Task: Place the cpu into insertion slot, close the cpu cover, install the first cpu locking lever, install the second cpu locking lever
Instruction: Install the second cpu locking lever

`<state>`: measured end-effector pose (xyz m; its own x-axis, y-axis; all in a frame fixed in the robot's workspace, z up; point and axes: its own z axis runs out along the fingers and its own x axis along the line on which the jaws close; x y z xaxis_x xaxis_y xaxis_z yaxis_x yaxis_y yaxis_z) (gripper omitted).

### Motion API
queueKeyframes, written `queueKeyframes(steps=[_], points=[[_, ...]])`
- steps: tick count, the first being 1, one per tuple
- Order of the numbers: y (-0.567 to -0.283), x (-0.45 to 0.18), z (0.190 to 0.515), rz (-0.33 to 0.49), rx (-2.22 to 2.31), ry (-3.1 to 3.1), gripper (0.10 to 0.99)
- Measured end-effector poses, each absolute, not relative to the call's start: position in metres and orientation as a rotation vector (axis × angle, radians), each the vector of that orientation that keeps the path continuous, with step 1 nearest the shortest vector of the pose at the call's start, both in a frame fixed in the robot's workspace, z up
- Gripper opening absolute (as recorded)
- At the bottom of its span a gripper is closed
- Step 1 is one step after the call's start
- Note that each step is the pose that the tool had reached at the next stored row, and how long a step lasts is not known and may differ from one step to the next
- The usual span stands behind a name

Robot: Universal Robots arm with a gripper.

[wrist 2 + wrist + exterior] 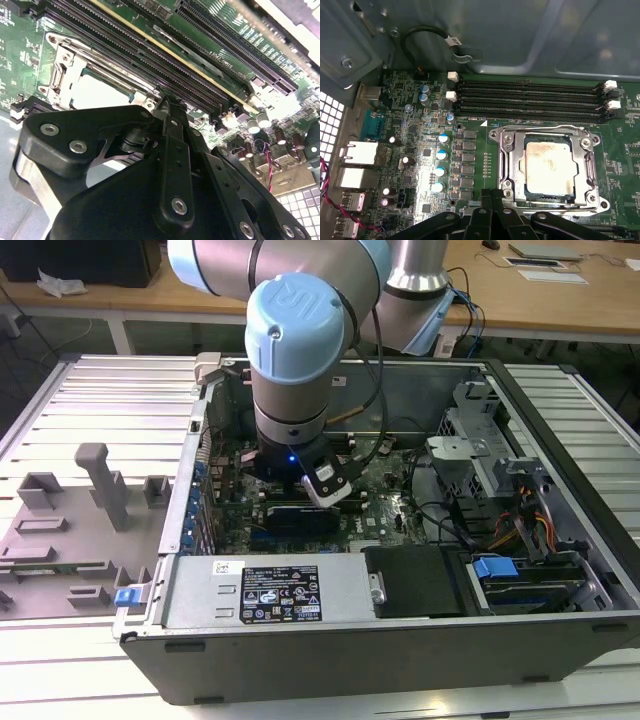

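1. The robot arm [290, 350] reaches down into the open computer case [400, 640], which lies on the worktop [90, 400].
2. The cpu [548, 168] already sits in the insertion slot [507, 175] on the green board [410, 95].
3. The cpu cover [588, 165] lies shut around the chip, like a silver frame.
4. The hand [492, 196] is right at the edge of the slot, fingers pressed close together and holding nothing.
5. Long black memory slots [530, 100] run just beside the slot.
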<state>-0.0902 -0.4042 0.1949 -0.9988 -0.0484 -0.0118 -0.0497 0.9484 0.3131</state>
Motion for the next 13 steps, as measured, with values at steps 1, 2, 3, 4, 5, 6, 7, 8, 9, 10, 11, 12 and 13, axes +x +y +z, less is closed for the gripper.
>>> queueKeyframes(steps=[1, 2, 3, 4, 5, 6, 7, 8, 9, 10, 11, 12, 13], points=[[-0.4042, -0.0902, 0.1941, 0.498, -0.078, 3.097, 0.106], [-0.4042, -0.0902, 0.1935, 0.498, -0.078, 3.097, 0.106], [-0.4042, -0.0902, 0.1934, 0.498, -0.078, 3.097, 0.106], [-0.4042, -0.0902, 0.1934, 0.496, -0.078, 3.097, 0.106], [-0.4041, -0.0901, 0.1933, 0.493, -0.078, 3.098, 0.106], [-0.4042, -0.0902, 0.1933, 0.488, -0.078, 3.098, 0.106], [-0.4041, -0.0902, 0.1934, 0.478, -0.078, 3.100, 0.106], [-0.4041, -0.0902, 0.1934, 0.474, -0.078, 3.101, 0.106], [-0.4041, -0.0902, 0.1935, 0.474, -0.078, 3.101, 0.106], [-0.4042, -0.0902, 0.1941, 0.473, -0.078, 3.101, 0.106], [-0.4042, -0.0902, 0.1948, 0.473, -0.078, 3.101, 0.106], [-0.4042, -0.0902, 0.1969, 0.473, -0.078, 3.101, 0.106], [-0.4042, -0.0900, 0.1984, 0.473, -0.078, 3.101, 0.106]])
